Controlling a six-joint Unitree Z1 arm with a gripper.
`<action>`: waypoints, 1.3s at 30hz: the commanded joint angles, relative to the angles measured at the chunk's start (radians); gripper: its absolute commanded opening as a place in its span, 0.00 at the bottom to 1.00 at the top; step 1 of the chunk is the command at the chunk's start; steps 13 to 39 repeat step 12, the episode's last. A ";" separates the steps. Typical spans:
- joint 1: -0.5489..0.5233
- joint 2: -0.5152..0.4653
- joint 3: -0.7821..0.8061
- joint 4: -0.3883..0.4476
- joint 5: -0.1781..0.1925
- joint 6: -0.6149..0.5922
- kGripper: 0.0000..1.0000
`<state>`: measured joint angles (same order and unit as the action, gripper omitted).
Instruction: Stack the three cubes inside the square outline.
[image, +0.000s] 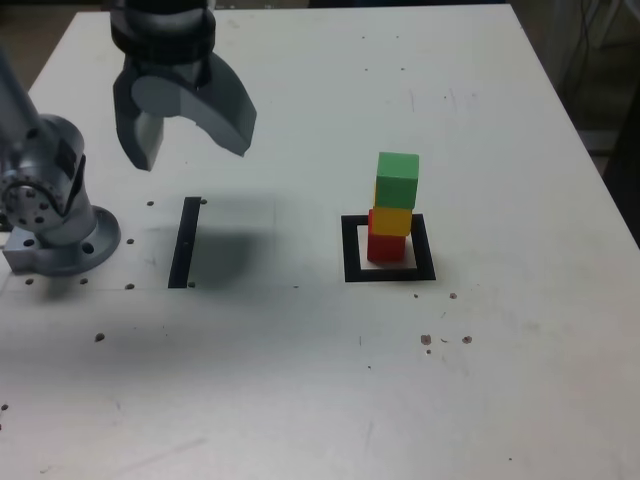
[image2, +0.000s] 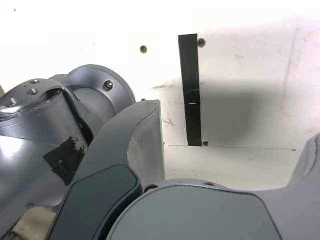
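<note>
Red cube (image: 386, 250) inside the square outline (image: 352, 272), seemingly flat; yellow (image: 392, 221), green (image: 398, 180) above; gripper (image: 198, 152) gapes open.

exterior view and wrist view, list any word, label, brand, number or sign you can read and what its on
None can be read in either view.
The red, yellow and green cubes stacked inside the black square outline: no text seen.
Thin black straight strip: no lettering seen.
White tabletop: faint marks, too faint to read.
</note>
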<state>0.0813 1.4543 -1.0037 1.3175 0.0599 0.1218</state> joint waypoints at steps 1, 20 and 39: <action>0.014 -0.002 0.059 -0.060 0.002 0.001 0.99; 0.011 -0.002 0.277 -0.283 -0.003 -0.008 0.99; 0.011 -0.002 0.277 -0.283 -0.003 -0.008 0.99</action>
